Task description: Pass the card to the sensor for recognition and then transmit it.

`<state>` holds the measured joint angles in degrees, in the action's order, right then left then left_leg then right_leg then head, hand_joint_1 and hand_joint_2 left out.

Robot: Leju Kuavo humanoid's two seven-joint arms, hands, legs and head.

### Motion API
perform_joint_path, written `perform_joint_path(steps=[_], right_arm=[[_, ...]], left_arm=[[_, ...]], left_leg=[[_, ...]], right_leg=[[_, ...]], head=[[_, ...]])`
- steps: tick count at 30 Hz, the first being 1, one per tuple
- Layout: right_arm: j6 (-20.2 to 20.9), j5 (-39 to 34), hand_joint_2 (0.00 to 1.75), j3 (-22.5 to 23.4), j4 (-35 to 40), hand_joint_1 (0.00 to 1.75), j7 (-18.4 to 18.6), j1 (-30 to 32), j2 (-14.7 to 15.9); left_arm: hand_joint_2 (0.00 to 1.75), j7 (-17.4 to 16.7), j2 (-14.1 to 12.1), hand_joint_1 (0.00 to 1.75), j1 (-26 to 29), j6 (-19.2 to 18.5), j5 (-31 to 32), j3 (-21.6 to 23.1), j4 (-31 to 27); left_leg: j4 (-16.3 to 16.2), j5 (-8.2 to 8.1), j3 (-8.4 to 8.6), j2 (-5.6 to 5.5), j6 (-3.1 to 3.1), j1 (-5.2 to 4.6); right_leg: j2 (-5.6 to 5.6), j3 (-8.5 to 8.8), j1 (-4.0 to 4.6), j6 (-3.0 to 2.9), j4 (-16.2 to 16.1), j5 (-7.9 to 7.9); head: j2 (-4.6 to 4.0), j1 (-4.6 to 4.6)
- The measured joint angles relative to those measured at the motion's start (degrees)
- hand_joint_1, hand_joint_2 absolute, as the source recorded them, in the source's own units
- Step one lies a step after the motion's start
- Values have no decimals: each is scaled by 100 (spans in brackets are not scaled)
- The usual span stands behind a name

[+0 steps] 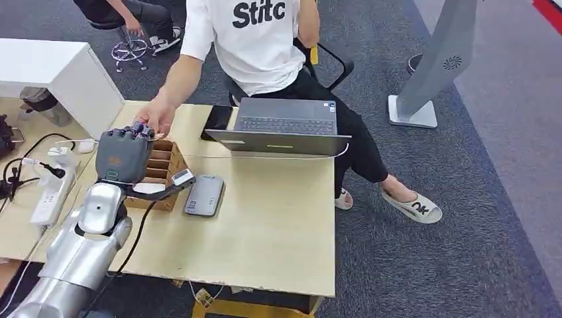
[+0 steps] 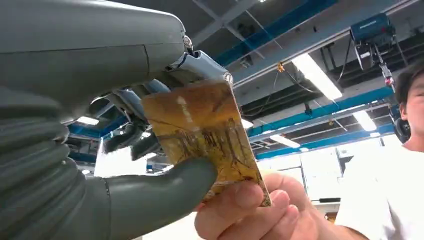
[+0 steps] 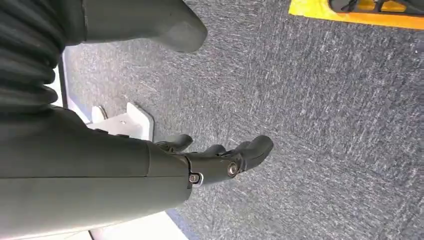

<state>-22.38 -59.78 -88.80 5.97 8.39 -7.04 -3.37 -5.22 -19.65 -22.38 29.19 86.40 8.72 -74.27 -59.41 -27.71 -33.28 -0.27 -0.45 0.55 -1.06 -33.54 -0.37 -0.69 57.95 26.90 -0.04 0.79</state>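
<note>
My left hand [image 1: 122, 154] is raised over the wooden card rack [image 1: 161, 173], its back toward the head camera. In the left wrist view that hand [image 2: 125, 150] pinches a yellow-brown picture card [image 2: 207, 135] between thumb and fingers. A person's hand [image 2: 250, 210] grips the same card's far end; from the head view this hand [image 1: 156, 118] reaches in to meet mine. The grey card sensor [image 1: 204, 195] lies flat on the table just right of the rack. My right hand [image 3: 220, 160] hangs above the carpet, fingers loosely apart, holding nothing.
A seated person in a white shirt [image 1: 255, 40] faces the wooden table [image 1: 278, 225]. An open laptop [image 1: 285, 126] and a dark phone [image 1: 217, 120] lie at the far edge. A power strip [image 1: 50, 195] and cables sit left. A grey stand [image 1: 431, 73] rises on the carpet.
</note>
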Motion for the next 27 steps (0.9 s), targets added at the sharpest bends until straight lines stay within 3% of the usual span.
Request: perform_joint_path(steps=[2,7,12,16,20,27], right_arm=[[0,9,175,-2,0,0,0,-4,0],[9,-11,175,0,15,0,0,-15,0],[13,-83,175,0,24,0,20,-11,0],[11,-221,175,0,22,0,15,9,0],[2,-350,175,2,22,0,-2,25,0],[0,-470,175,7,22,0,-17,51,0]], left_arm=[[175,-63,22,0,26,241,70,0,0],[175,-50,105,0,81,366,-66,0,-24],[175,201,173,0,286,145,-669,2,-295],[175,376,186,0,635,-844,-1430,7,-842],[175,457,2,0,984,-1790,-2147,11,-1388],[175,455,-503,0,1419,-2581,-2743,-31,-1991]], left_leg=[[0,-1,0,-1,1,0],[0,-3,-2,0,3,0],[0,-3,-1,-1,3,0],[0,-3,-1,1,3,0],[1,-4,-1,1,1,1],[2,-4,-3,0,1,2]], right_leg=[[0,-1,0,2,0,2],[1,-1,0,1,-1,4],[2,0,0,2,-1,3],[0,-1,0,1,-1,4],[0,-2,1,0,-1,5],[3,-2,2,0,0,8]], head=[[0,-2],[2,0],[0,0],[2,-4],[0,-2],[0,-2]])
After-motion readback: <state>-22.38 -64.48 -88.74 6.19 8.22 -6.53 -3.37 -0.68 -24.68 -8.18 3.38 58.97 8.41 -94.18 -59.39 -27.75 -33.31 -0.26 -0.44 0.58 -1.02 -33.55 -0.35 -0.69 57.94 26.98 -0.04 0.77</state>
